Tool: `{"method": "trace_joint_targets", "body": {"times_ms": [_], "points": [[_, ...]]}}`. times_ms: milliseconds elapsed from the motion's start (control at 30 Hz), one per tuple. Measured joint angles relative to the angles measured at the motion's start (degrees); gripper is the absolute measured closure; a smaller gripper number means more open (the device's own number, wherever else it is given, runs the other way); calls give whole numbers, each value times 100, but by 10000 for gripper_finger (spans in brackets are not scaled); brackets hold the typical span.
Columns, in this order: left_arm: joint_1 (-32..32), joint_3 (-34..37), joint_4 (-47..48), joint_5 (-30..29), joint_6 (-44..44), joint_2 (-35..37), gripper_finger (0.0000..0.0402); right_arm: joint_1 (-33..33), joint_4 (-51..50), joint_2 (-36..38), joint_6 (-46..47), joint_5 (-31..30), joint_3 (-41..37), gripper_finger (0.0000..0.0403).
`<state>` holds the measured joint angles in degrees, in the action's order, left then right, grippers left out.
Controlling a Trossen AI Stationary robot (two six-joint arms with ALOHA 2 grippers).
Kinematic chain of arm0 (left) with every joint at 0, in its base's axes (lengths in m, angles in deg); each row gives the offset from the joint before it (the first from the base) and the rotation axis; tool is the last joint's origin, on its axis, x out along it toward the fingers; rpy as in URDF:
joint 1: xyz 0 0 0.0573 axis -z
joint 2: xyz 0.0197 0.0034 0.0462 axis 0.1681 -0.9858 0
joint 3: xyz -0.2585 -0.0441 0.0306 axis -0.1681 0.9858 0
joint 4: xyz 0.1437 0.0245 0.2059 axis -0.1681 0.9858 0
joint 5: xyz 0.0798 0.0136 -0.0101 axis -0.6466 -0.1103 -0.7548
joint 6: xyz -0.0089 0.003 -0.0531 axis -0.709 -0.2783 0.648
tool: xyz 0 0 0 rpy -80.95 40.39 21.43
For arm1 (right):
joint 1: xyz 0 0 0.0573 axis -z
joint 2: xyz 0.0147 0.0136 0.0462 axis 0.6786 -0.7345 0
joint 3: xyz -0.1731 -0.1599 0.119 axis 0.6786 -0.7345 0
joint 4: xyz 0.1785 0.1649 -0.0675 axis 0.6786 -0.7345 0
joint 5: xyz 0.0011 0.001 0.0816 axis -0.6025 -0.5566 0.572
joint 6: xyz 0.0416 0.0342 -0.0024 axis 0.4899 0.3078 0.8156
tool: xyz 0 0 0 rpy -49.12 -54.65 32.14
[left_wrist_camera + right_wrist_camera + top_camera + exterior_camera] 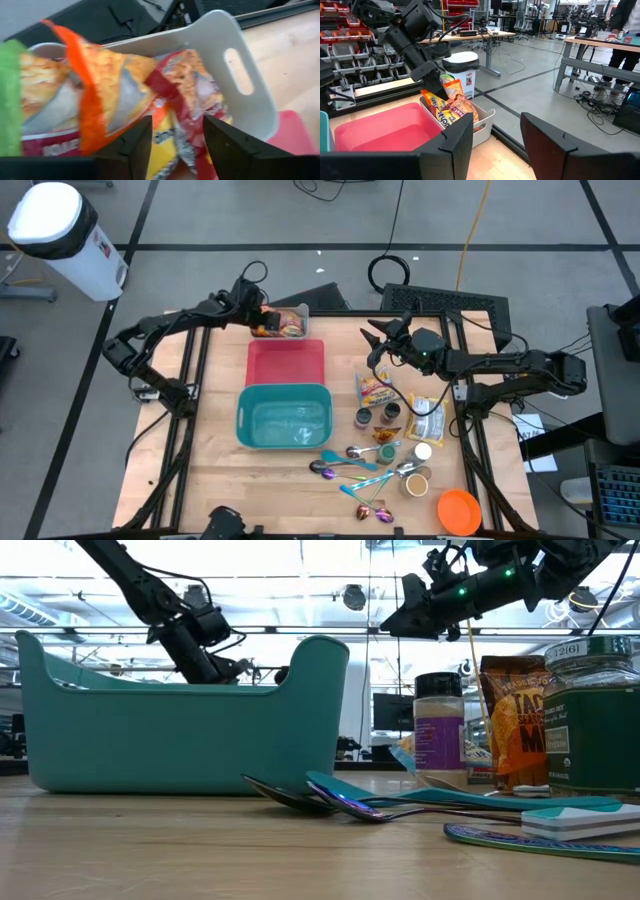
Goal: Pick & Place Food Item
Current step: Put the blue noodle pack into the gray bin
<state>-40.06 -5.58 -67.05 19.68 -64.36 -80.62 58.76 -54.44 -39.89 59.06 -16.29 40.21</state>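
Both grippers open: left gripper (pixel 172 145) over snack bags (pixel 125 95), right gripper (pixel 492 145) empty.

left pincer (pixel 262 321): reached far forward, fingers apart | right pincer (pixel 375 335): raised, fingers apart, empty

In the left wrist view the snack bags (pixel 115 100) run off the picture's edge, their print too blurred to read, and they hide most of the white bin (pixel 235 65) floor. Seen from above, the left pincer (pixel 262 320) covers part of that bin, so its contents blur together. In the low view the teal tub (pixel 180 720) hides the counter behind it.
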Motion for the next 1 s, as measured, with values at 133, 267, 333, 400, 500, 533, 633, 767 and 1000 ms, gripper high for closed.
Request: {"method": "trace_joint_targets", "body": {"times_ms": [133,267,333,400,500,533,633,767,1000], "points": [[0,-131,-3,434,28,0,196,-1,0,0,-1,0,0,248],[0,-302,-1,782,-23,-2,191,1,-2,0,-1,0,0,248],[0,-410,0,991,-104,0,190,-1,-24,0,-1,3,0,248],[0,-477,-2,1187,-215,93,190,-1,-98,16,-1,10,-2,248],[2,-583,-48,1206,-361,315,190,-1,-337,111,60,12,-4,248],[0,-594,-28,1191,-382,408,190,-1,-475,174,119,15,-6,248],[0,-629,-65,1169,-486,685,190,-18,-886,393,338,17,-5,248],[0,-638,-215,1173,-511,1031,190,-135,-1754,738,469,60,-7,248],[114,-638,-446,1170,-468,1123,190,-306,-3498,1313,1319,188,-3,248]]}}
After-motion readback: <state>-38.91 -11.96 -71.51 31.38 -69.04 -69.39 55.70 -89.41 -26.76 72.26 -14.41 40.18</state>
